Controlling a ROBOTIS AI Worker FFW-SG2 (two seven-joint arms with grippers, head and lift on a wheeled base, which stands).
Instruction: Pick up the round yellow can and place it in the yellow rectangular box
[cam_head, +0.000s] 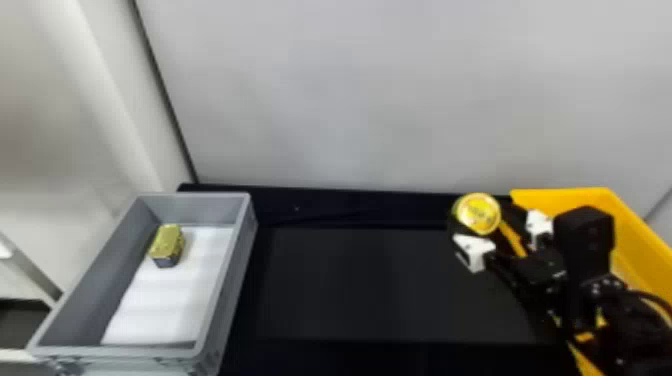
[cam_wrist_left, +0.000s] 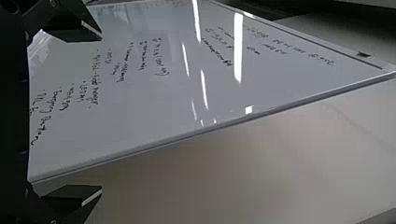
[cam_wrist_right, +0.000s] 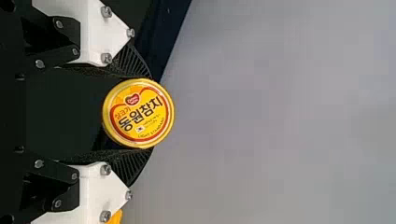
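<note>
Pale gray panels (cam_head: 350, 100) are set behind a black table (cam_head: 390, 285). At the robot's right, in the head view, the round yellow can (cam_head: 479, 213) is held beside the left rim of a yellow box (cam_head: 560, 197), outside it. By the right fingers (cam_wrist_right: 130, 165), closed on opposite sides of its rim, the can is gripped with its printed lid uncovered, probably so that it can be lowered and released without being tipped. At the far left, a gray bin (cam_head: 125, 351) is lined with a white sheet (cam_head: 170, 305), perhaps as cushioning, and a small gold-topped block (cam_head: 167, 240) is set on it. The left fingers (cam_wrist_left: 72, 32) are spread wide with nothing between them, pointed toward a whiteboard (cam_wrist_left: 140, 93); that arm seems unneeded. Carrying over the rim is apparently next; a knock against the box wall should be avoided.
</note>
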